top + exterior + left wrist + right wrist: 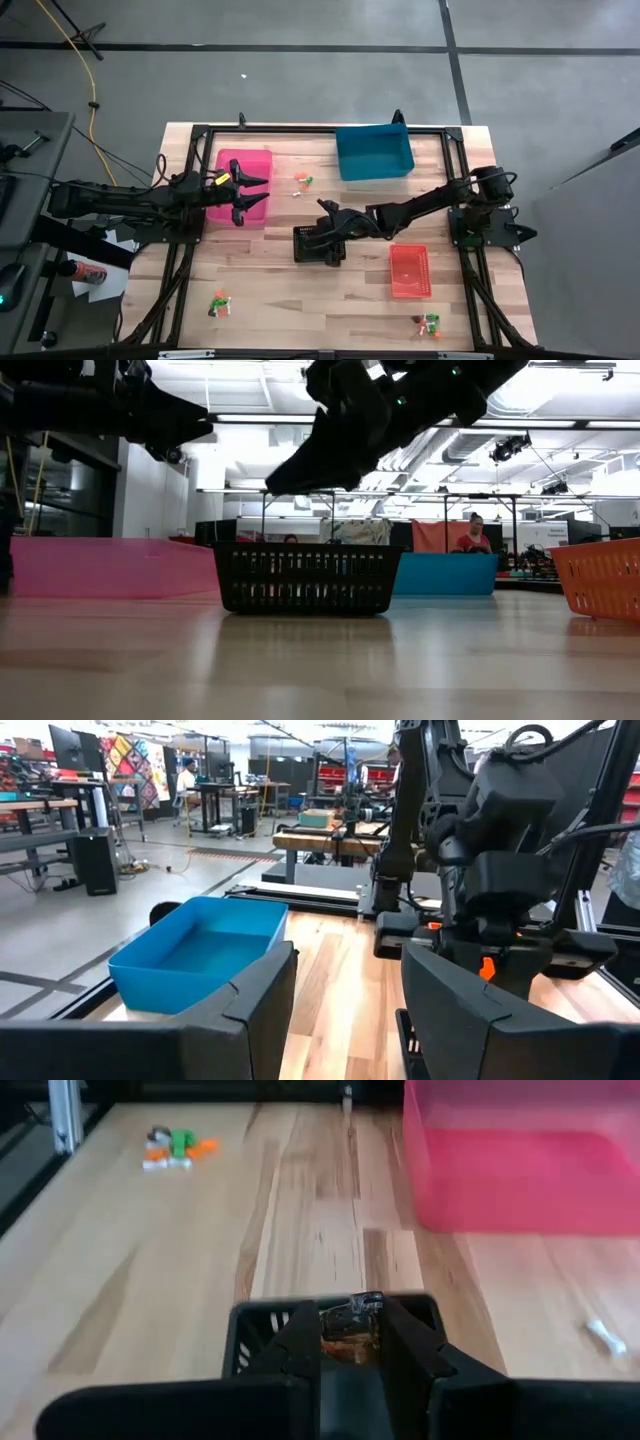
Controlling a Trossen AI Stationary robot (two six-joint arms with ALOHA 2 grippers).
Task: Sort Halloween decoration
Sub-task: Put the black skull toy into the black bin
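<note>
My right gripper [350, 1325] reaches in from the table's right and is shut on a tiny orange-and-dark trinket [347, 1342] above the black basket [318, 243] at the table's middle. My left gripper [262, 192] hovers open over the pink bin [243, 185], its fingers level, holding nothing. Small clusters of orange, green and white trinkets lie on the wood: one [302, 182] between the pink and blue bins, one [219, 303] near the front left, one [430, 323] near the front right. A white trinket [605, 1337] lies alone beside the pink bin. My right gripper pinches the tiny trinket between its two fingertips [400, 1342], with a glinting bit [362, 1302] showing at the top. The fingers slant down from the table's right. The trinket is lifted clear, over the black basket's rim [243, 1320].
A blue bin [373, 150] stands at the far side, right of centre. A red-orange basket [409, 270] sits at the right, nearer the front. A black frame [180, 260] borders the tabletop. Bare wood lies between the black basket and the front edge.
</note>
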